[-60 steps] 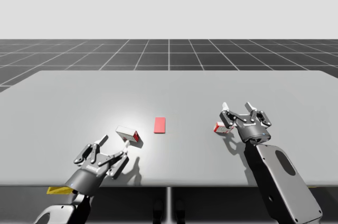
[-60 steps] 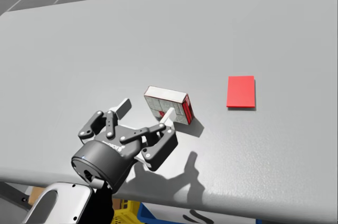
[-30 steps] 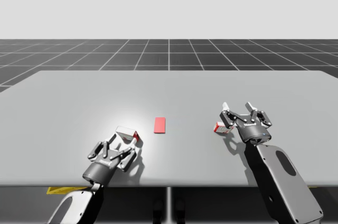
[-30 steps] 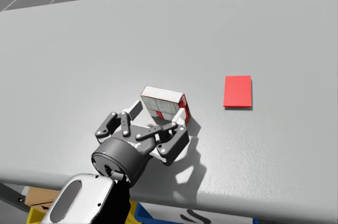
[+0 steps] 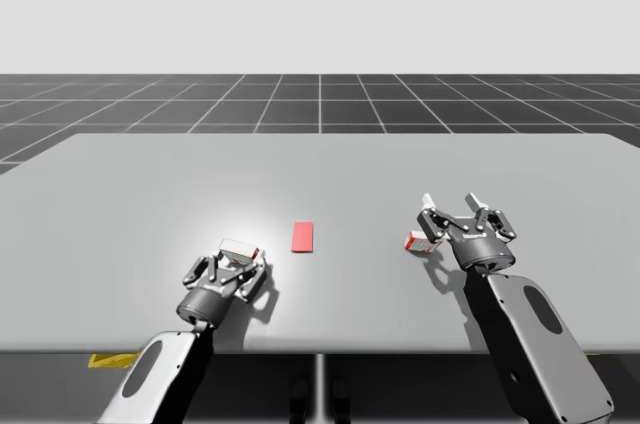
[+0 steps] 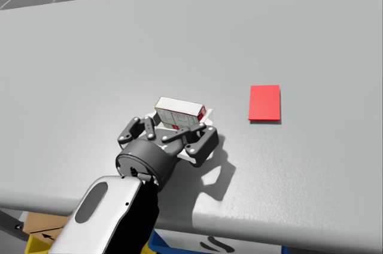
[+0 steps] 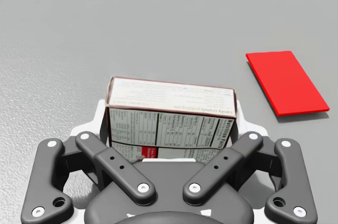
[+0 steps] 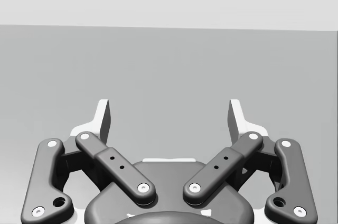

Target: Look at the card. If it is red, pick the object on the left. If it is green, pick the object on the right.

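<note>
Grey tabletop (image 5: 130, 194) over a dark gridded floor (image 5: 320, 99), red card (image 6: 264, 103) lying flat. My left claw (image 7: 170, 118) straddles the white box (image 6: 178, 110), spread wide; my right claw (image 8: 169, 113) gapes empty.

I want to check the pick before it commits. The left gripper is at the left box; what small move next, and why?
Probably shut the left gripper on the box. The card is red, so the left box is the one to pick; it sits between the fingers, which stand as wide as the open right gripper's. Lift after.
</note>
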{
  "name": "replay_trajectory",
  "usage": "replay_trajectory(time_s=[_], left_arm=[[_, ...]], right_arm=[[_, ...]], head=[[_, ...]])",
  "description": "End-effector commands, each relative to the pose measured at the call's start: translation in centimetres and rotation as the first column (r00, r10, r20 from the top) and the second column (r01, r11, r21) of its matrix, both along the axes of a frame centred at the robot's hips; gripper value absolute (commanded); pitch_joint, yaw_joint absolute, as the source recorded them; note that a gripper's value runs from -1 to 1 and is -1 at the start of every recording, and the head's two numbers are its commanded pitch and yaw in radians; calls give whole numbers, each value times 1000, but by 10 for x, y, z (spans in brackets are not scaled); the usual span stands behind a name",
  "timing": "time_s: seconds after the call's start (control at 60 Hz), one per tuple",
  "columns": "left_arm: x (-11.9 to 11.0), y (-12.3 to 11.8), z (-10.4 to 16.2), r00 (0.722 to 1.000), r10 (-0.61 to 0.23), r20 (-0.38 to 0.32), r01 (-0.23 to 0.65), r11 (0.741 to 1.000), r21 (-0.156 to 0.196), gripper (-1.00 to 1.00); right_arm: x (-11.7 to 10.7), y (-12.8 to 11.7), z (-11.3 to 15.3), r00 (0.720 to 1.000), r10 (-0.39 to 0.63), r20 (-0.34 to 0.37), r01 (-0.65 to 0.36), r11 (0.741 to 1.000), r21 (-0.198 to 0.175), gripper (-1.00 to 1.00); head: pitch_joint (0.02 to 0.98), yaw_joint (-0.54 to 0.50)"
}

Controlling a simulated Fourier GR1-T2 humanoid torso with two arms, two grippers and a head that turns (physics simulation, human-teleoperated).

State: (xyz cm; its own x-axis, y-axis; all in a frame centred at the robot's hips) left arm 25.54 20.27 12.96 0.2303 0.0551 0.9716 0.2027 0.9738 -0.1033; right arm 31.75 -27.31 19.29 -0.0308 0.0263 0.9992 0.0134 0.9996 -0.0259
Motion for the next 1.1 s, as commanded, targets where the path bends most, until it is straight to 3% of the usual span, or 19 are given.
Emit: replay_trajectory(time_s=[0.017, 0.167, 0.183, 0.2, 0.217, 0.25, 0.417, 0.783, 0.967, 1.1], left_arm=[[8, -3, -3, 1000, 7, -9, -7, 1000, -4, -1000], [6, -4, -7, 1000, 13, -9, -13, 1000, 11, -1000], [6, -5, -8, 1000, 21, -8, -21, 1000, 22, -646], [5, -5, -9, 1000, 18, -14, -18, 999, 30, 379], [5, -5, -9, 1000, 12, -11, -12, 1000, 27, 764], [5, -5, -10, 1000, 8, -11, -8, 1000, 28, 979], [3, -6, -11, 1000, 1, -11, 0, 999, 40, 1000], [1, -9, -14, 1000, -13, -13, 13, 999, 50, 1000], [0, -10, -12, 1000, -16, -8, 17, 999, 52, 1000], [1, -10, 9, 999, -22, 26, 21, 999, 38, 1000]], right_arm=[[0, -1, 0, 1000, 0, 2, 0, 1000, 1, -1000], [0, -1, 1, 1000, 2, 5, -2, 1000, 1, -1000], [0, -1, 1, 1000, 3, 5, -3, 1000, 1, -1000], [0, -1, 1, 1000, 3, 5, -3, 1000, 1, -1000], [0, -1, 1, 1000, 3, 5, -3, 1000, 1, -1000], [0, -1, 1, 1000, 3, 6, -3, 1000, 1, -1000], [-1, -1, 2, 1000, 1, 7, -1, 1000, 4, -1000], [-1, -2, 3, 1000, -3, 7, 3, 1000, 6, -1000], [-2, -3, 3, 1000, -3, 8, 3, 1000, 8, -1000], [-2, -3, 3, 1000, -5, 11, 5, 1000, 9, -1000]], head=[[854, 288], [848, 287], [848, 287], [847, 287], [847, 287], [845, 287], [800, 289], [483, 311], [441, 313], [433, 309]])
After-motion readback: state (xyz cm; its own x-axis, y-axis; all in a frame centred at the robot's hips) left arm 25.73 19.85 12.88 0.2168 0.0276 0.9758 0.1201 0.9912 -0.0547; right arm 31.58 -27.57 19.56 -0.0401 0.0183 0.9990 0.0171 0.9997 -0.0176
